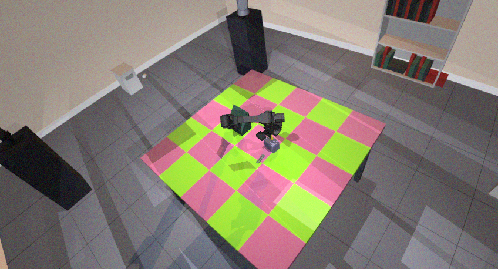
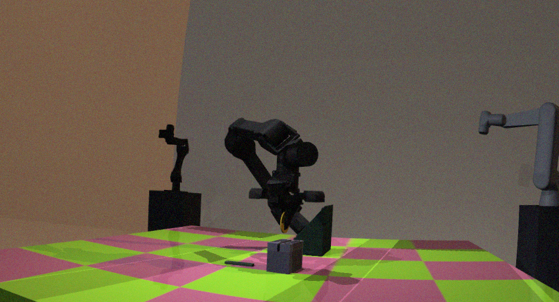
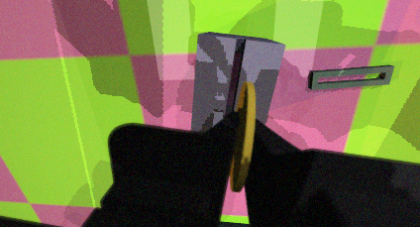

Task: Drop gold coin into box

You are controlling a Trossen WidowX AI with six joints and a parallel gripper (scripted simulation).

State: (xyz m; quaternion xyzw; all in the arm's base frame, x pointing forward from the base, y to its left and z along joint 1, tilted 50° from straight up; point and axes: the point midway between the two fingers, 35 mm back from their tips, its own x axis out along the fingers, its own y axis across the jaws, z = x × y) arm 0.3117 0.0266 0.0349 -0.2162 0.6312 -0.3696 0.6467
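The gold coin (image 1: pixel 271 137) (image 2: pixel 284 231) (image 3: pixel 251 118) is upright on edge between my fingertips. My gripper (image 1: pixel 271 134) (image 2: pixel 285 217) (image 3: pixel 239 119) is shut on it, above the grey box (image 1: pixel 271 145) (image 2: pixel 284 258) (image 3: pixel 262 58). The exterior view shows a small gap between the coin's lower edge and the lid. In the wrist view the coin overlaps the near part of the lid, just right of the dark slot (image 3: pixel 238 68), and looks roughly lined up with it; the slot's near end is hidden. The dark-green holder (image 1: pixel 260 158) (image 2: pixel 239 263) (image 3: pixel 351 83) lies empty beside the box.
A tall dark-green wedge-shaped block (image 1: pixel 242 128) (image 2: pixel 323 232) stands on the checkered table (image 1: pixel 310 133) (image 2: pixel 376 267), behind the box in the exterior view and close to the arm. Black pedestals (image 1: pixel 247 43) (image 2: pixel 174 211) with other arms stand beyond the table.
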